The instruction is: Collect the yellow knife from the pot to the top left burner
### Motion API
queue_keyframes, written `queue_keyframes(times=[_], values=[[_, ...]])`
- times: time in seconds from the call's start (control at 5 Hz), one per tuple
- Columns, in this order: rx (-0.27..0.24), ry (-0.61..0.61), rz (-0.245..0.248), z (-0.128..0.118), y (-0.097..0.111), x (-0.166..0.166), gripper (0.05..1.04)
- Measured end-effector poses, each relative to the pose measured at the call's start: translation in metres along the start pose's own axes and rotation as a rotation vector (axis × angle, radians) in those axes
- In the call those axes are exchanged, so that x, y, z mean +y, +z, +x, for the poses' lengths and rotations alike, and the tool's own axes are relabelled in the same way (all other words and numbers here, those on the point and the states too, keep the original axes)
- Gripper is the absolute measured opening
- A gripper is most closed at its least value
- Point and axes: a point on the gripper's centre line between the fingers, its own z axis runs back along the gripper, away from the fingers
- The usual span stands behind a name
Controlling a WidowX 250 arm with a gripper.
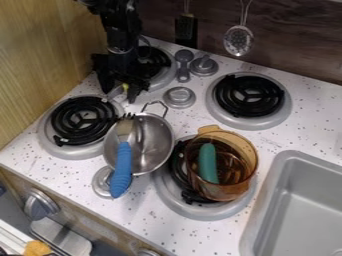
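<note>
Knife (125,86), yellow | visible portion: small bright-yellow patch, slim pale-grey metallic part adjoining at lower left; remainder obscured by black gripper (121,95) | location: at the gripper, outside the steel pot (159,142), between upper-left burner (159,60) and lower-left burner (67,119) | grip: released or clenched, cannot tell

Yellow knife (125,87), partly hidden, between metal pot (157,142) and top left burner (157,59).

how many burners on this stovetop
4: upper left burner, partly behind the robot arm; left burner; upper right burner; lower right burner, under the amber pot.
</note>
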Motion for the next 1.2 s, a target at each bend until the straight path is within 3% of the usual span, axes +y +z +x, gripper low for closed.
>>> queue_keyframes(times=[0.2, 0.4, 0.8, 1.2], values=[[0.028, 0.022, 0.011, -0.004, 0.003, 0.000, 0.996], [0.007, 0.028, 0.028, 0.002, 0.022, -0.003, 0.999], [0.022, 0.027, 0.043, 0.000, 0.050, -0.017, 0.999], [0.009, 0.070, -0.010, 0.002, 0.073, -0.039, 0.999]])
